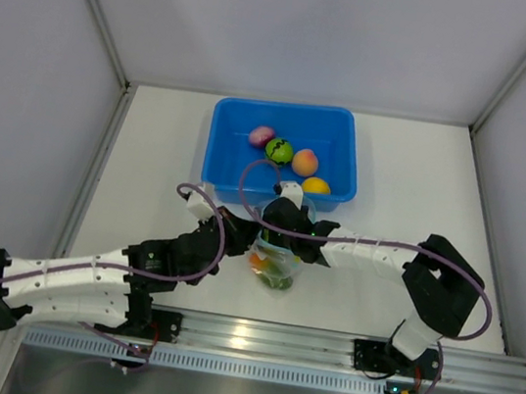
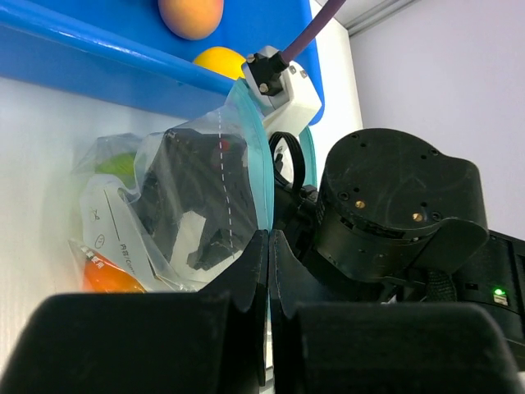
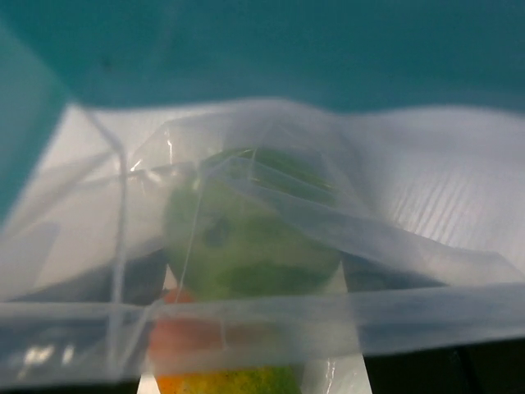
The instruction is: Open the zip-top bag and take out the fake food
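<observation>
The zip-top bag (image 2: 111,222) lies on the white table (image 1: 145,189), just beside the near wall of the blue tub (image 1: 230,118). Its teal zipper strip (image 2: 261,176) points toward the tub.

The left gripper (image 2: 269,240) has its fingers pressed together on one lip of the zipper strip, and this holds the mouth of the bag open. The right gripper (image 1: 278,244) reaches into the bag from the right side. Its dark shape shows through the plastic, and its fingers are spread.

Two pieces are inside the bag: a lime green fruit (image 3: 246,222) and, further from the tub, a red-yellow fruit (image 3: 217,369). Inside the tub lie a purple-pink fruit (image 1: 262,136), a dark green striped fruit (image 1: 279,149), a peach-orange fruit (image 1: 305,162) and a yellow fruit (image 1: 315,186).

I judge the bag to be very light, thin and soft. It will probably fold and slide if it is pulled. The stiffer zipper strip looks like the best place to hold it. The fruits look light, hard and smooth, so they may roll or slip. A grip across the middle of the green one seems safest.
</observation>
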You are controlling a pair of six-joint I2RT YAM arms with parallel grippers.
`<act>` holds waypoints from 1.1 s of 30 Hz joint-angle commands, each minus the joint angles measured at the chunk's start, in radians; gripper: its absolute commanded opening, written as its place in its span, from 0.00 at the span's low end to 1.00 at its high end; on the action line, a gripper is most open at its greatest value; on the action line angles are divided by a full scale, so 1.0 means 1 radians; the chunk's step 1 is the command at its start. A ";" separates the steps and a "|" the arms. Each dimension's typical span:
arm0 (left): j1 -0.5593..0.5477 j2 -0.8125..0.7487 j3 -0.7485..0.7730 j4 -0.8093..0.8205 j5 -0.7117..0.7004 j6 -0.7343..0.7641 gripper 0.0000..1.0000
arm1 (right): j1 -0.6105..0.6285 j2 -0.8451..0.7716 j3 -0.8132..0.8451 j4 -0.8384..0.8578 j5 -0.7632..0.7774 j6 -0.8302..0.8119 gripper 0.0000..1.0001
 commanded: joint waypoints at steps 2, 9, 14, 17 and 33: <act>-0.001 -0.032 -0.004 0.046 -0.001 0.004 0.00 | 0.019 0.043 0.016 0.002 0.017 -0.001 0.86; -0.001 -0.041 -0.012 0.048 -0.007 0.007 0.00 | 0.017 0.008 0.007 0.025 0.046 -0.024 0.70; -0.001 -0.055 -0.021 0.046 -0.015 0.007 0.00 | 0.015 -0.034 -0.016 0.039 0.056 -0.035 0.55; -0.001 -0.060 -0.024 0.046 -0.019 0.007 0.00 | 0.023 -0.066 -0.029 0.036 0.056 -0.038 0.50; -0.001 -0.052 -0.021 0.046 -0.025 0.004 0.00 | 0.088 -0.287 -0.027 -0.088 0.103 -0.049 0.49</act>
